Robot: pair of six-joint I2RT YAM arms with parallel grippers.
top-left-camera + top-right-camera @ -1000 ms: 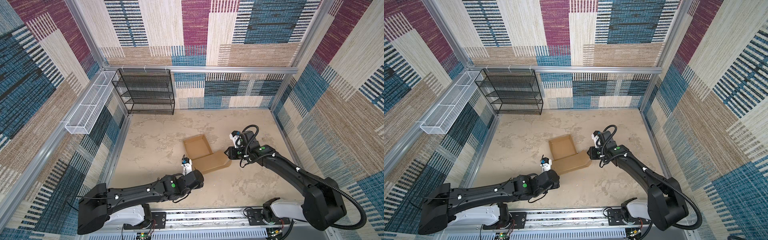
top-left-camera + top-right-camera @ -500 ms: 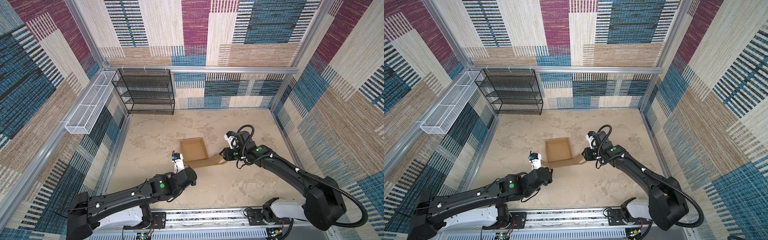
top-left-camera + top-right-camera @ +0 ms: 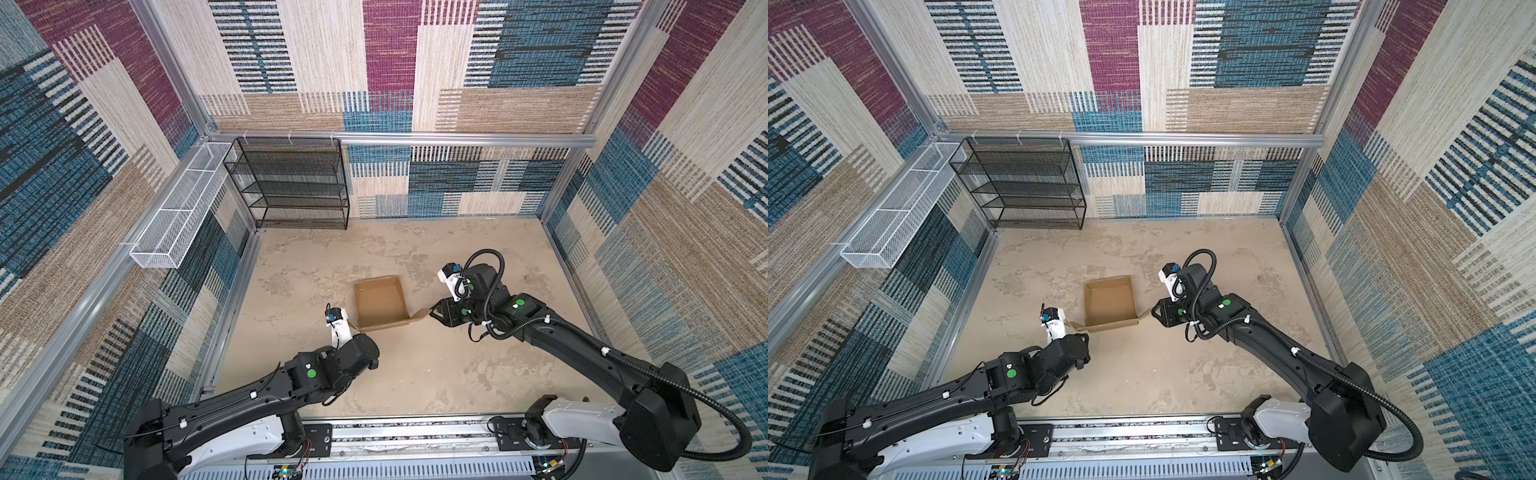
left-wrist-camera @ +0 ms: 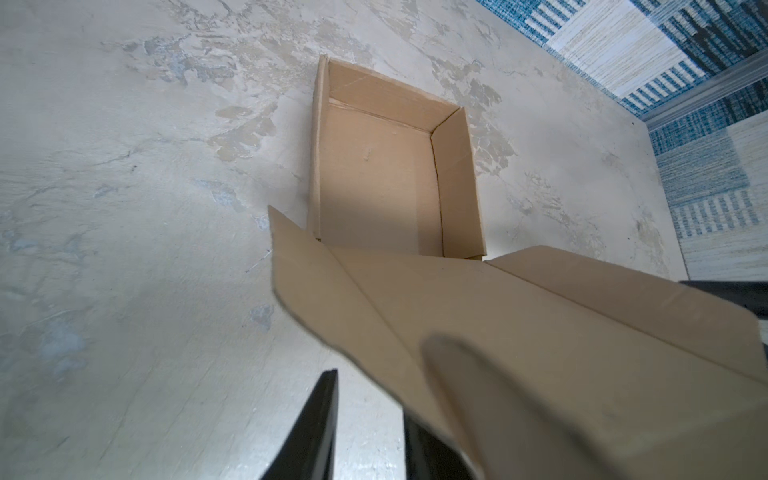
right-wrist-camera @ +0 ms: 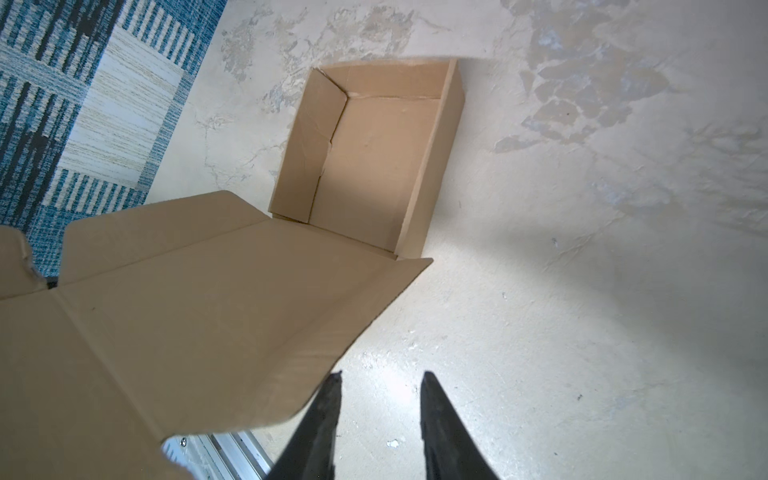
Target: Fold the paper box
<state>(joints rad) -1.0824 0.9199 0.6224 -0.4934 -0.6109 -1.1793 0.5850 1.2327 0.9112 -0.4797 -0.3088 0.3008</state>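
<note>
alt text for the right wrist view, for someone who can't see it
An open cardboard box sits on a mottled beige floor, its lid flap raised toward the camera. The right gripper is open beside the flap's edge, holding nothing.

Top views: mounted high over the base rail (image 3: 415, 434), aimed steeply down toward the far wall (image 3: 436, 187); distant, whole enclosure framed, near-identical coverage in both.

Left wrist view: close over the floor (image 4: 124, 208), aimed past the left gripper (image 4: 370, 395) at the paper box (image 4: 374, 174); raised flap (image 4: 498, 316) blurred, probably almost at the lens.

Right wrist view: equally close, aimed past the right gripper (image 5: 382, 374) at the same open interior from the flap's other end.

Shared by all four: paper box and adjoining floor.
</note>
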